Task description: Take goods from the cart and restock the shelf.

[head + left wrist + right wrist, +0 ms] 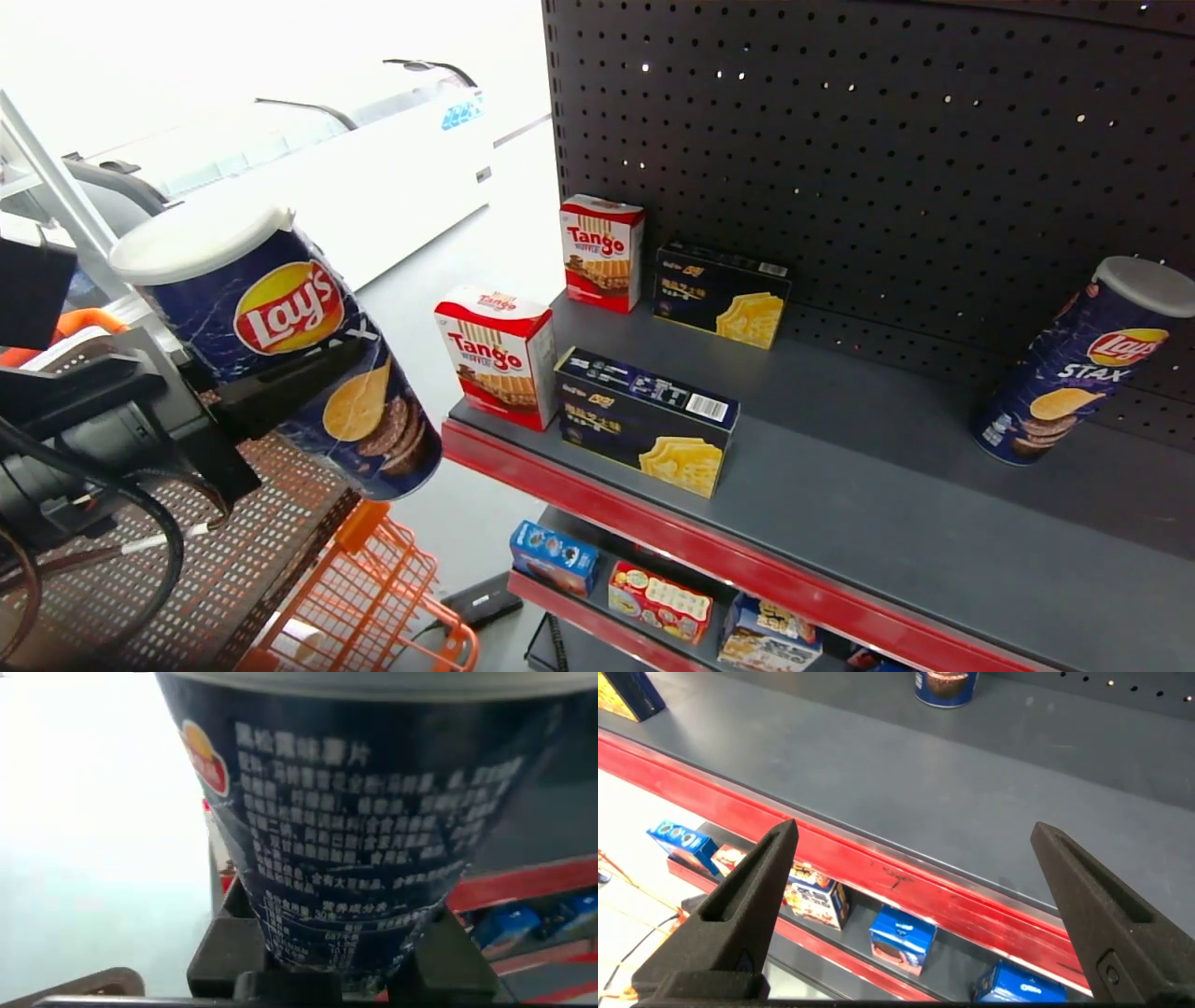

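My left gripper is shut on a dark blue chip can with a white lid, held tilted in the air above the orange cart, left of the shelf. In the left wrist view the can sits between the black fingers. A second, matching can stands on the grey shelf at the far right, upright in front of the pegboard. My right gripper hangs open over the shelf's red front edge, with nothing between its fingers; that second can's base lies farther back.
Two red-and-white wafer boxes and two dark blue cracker boxes stand at the shelf's left end. Bare grey shelf runs between them and the standing can. Small boxes line the lower shelf. A black pegboard backs the shelf.
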Motion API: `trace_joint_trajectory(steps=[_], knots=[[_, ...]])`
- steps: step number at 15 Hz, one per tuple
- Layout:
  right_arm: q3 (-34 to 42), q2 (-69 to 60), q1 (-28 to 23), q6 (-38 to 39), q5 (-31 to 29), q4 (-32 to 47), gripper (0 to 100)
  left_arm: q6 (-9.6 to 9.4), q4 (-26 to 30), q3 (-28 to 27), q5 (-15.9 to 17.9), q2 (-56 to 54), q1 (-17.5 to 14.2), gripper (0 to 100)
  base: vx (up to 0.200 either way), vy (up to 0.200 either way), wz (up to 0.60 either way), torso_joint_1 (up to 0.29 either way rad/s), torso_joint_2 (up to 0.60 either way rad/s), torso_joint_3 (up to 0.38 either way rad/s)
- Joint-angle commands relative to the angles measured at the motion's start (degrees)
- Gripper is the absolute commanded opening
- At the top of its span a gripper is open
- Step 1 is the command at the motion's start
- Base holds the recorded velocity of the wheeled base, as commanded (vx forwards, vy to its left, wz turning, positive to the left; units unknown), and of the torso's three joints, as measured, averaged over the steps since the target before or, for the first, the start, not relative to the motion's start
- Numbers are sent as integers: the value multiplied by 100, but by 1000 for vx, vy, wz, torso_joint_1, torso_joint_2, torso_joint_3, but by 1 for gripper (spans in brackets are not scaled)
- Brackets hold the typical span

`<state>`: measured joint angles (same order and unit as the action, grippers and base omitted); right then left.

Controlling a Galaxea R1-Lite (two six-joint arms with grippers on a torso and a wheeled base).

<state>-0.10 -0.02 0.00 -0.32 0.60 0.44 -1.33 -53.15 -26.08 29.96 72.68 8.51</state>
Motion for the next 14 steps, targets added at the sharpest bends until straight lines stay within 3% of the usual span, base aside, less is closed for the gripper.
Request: trace_joint_trajectory(steps=[1, 3, 6, 9, 14], knots=[[1, 2, 0, -3, 2, 9, 100, 10, -20, 138, -17, -158, 564, 0, 0, 0, 0, 0, 0, 0], [1, 2, 0, -3, 2, 0, 100, 54, 86, 120, 1, -263, 863, 0, 0, 0, 0, 0, 0, 0], [1, 2, 9, -3, 2, 0, 100, 335, 314, 68, 18, -316, 1250, 0, 0, 0, 0, 0, 0, 0], [1, 2, 0, -3, 2, 9, 100, 361, 384, 85, -26, -316, 2076, 0, 0, 0, 0, 0, 0, 0], [1, 2, 9, -3, 2, 9, 100, 353, 657, 41, 9, -325, 2216, 0, 0, 0, 0, 0, 0, 0]])
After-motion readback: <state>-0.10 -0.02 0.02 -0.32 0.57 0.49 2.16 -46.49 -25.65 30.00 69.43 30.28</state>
